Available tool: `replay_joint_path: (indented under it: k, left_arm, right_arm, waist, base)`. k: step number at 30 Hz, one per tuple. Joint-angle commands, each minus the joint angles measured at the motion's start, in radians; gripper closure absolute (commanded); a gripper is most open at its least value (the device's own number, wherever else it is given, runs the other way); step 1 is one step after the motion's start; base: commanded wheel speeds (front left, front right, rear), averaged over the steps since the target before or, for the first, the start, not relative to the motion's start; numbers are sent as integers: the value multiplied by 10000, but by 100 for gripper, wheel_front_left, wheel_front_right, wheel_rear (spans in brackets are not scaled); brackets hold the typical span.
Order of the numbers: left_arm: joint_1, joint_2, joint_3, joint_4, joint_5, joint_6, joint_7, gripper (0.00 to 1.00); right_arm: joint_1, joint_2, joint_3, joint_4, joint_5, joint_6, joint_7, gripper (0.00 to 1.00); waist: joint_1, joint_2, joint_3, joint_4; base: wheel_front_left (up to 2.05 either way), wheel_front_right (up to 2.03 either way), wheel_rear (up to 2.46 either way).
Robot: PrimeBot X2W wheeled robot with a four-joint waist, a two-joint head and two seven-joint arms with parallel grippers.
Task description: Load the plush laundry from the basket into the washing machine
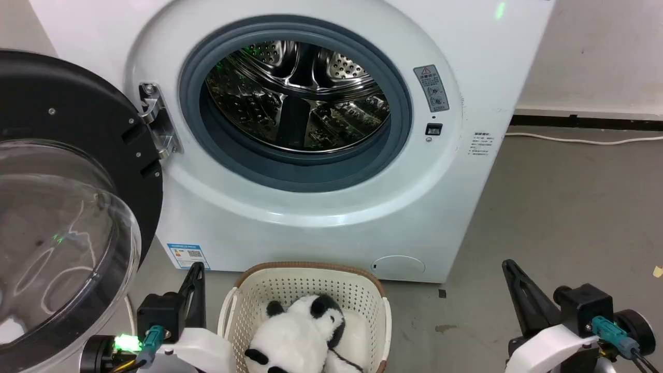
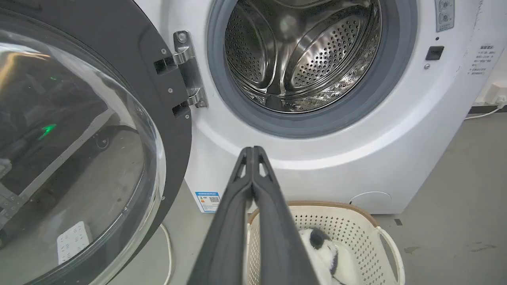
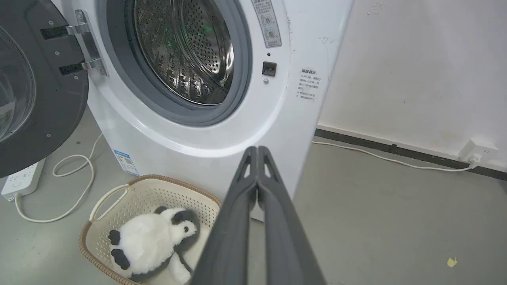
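Plush: fluffy white stuffed panda toy with black ears and black limbs; slumped inside the basket, head toward the washer, thin black cord by its side; just right of the left pincer, well left of the right pincer
Basket: cream perforated plastic oval basket with brown rim and side handles; upright, close before the washer's base; between the two pincers, nearer the left one
Washer: large white front-loading washing machine; grey rubber ring around a shiny perforated steel drum; ahead of both pincers' fingertips
Door: black-framed clear domed door; swung wide open; left of the left pincer
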Motion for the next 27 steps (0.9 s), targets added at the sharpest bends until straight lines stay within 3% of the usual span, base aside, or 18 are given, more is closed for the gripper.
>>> replay_joint_path:
  k: [1,27]
  left_arm:
    - [-153,1,1,-43,16,-43,3,100]
    - [-153,1,1,-43,16,-43,3,100]
  right_arm:
    - [-116,13,-7,-47,-60,-9,14,100]
    - [-116,13,-7,-47,-60,-9,14,100]
  waist:
    - [0,0,0,0]
    - [0,0,0,0]
  base:
    - [0,0,0]
    - [0,0,0]
